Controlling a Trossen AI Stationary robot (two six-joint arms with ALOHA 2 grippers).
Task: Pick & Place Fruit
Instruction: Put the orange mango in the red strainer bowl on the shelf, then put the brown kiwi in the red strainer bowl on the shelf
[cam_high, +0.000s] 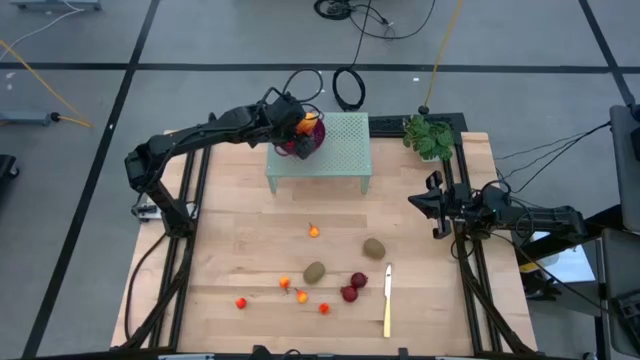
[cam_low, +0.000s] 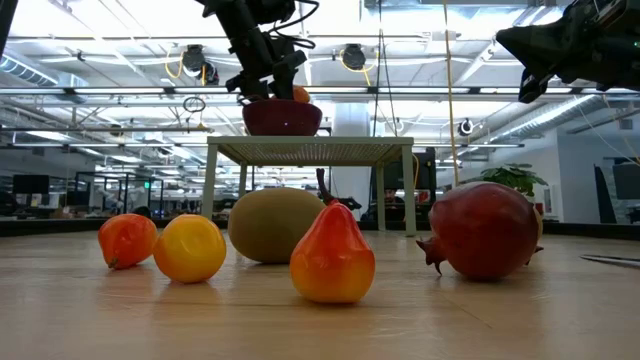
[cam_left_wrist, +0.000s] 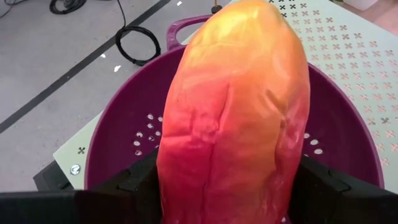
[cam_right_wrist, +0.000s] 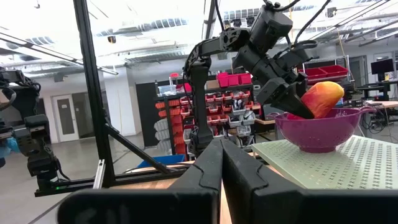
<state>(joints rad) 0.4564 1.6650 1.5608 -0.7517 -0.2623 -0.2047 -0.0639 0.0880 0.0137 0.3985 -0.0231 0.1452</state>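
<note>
Elongated red-orange fruit (cam_left_wrist: 233, 118) standing up out of the purple bowl (cam_left_wrist: 124, 134), lower end inside it, flanked on both sides by the fingers (cam_left_wrist: 134, 180) of the left gripper (cam_high: 296, 124) — jaws part open, closed against the fruit's sides. Bowl resting on the pale green perforated stand (cam_high: 340, 150) at the far middle of the table (cam_high: 240, 230).

Remaining pieces scattered on the near half of the table: two kiwi-like ovals (cam_high: 315, 271), one well apart from the other; two dark red round fruits (cam_high: 354, 286) touching, just beside the yellow-handled knife (cam_high: 387, 300); small orange-red balls (cam_high: 300, 293) spread to the left.

Right gripper (cam_high: 437, 205) held above the table's right part, near the green plant (cam_high: 430, 135) — jaws fully closed, gripping nothing.
</note>
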